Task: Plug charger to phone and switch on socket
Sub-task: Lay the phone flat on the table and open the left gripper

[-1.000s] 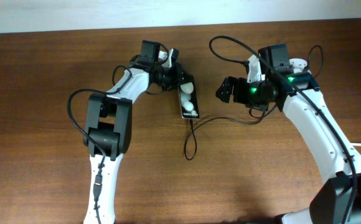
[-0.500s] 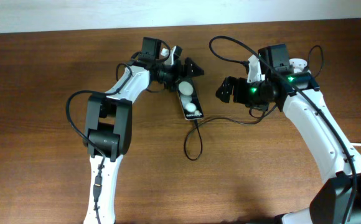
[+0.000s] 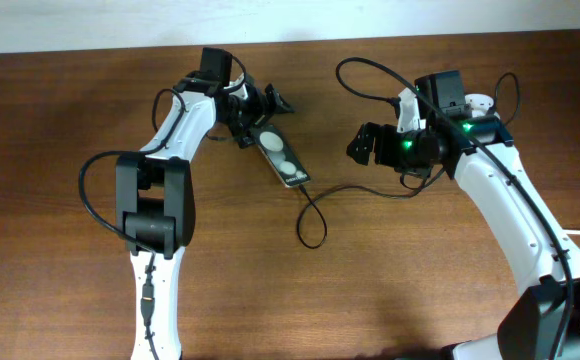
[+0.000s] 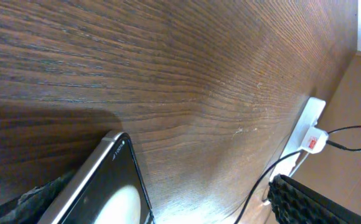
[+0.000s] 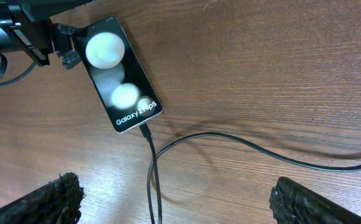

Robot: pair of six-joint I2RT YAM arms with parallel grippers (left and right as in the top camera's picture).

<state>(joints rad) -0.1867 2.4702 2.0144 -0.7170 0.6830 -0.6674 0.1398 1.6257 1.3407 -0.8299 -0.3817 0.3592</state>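
Brown wood-grain table [image 3: 390, 280], fills most of overhead view. White wall strip [image 3: 120, 22] along far edge. Beige floor/wall patch [image 4: 348, 99] past table edge, left wrist view.

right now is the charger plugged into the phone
Plugged in: the charger tip sits in the bottom edge of the phone, below the lettering.

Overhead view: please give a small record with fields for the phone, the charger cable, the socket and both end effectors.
phone: black Galaxy Z Flip5, tilted on table, lying diagonally
charger cable: thin black cable, plugged into phone's lower end, looped
socket: white power strip, at table edge
left end effector: at phone's top end
right end effector: open, clear of phone
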